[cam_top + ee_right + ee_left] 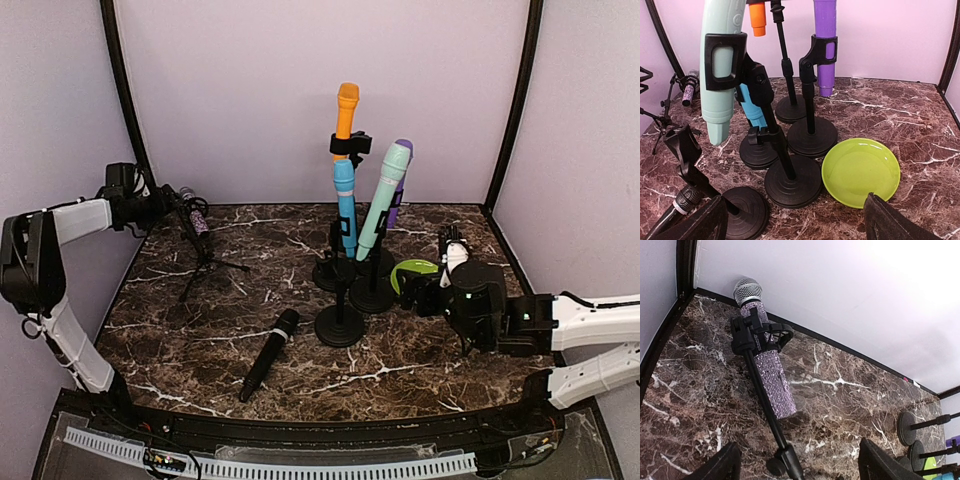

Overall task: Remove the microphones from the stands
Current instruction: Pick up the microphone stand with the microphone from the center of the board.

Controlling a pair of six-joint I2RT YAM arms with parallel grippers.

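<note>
One glitter microphone is seen clipped in a tripod stand at the far left of the table, close to the back wall; it is tilted, with its mesh head pointed toward the back-left corner and its lower end hanging above the marble top; the stand's black clip is closed round its upper body. The left gripper is held just in front of it, fingers spread wide; nothing is pinched, and only the stand's pole is seen running down between the fingertips, apart from both.

Near the middle of the table a cluster of round-based stands is gathered; an orange microphone is carried highest, with a blue microphone below it, and a mint microphone and a purple microphone are held tilted to the right of these. An empty stand is placed at the near side of the cluster, its clip holding nothing; a black microphone is laid flat on the marble just left of it, nearer the front edge.

A green plate is set flat just right of the bases. The right gripper is aimed at the cluster from the right, well above the table, fingers spread wide and gripping nothing.
</note>
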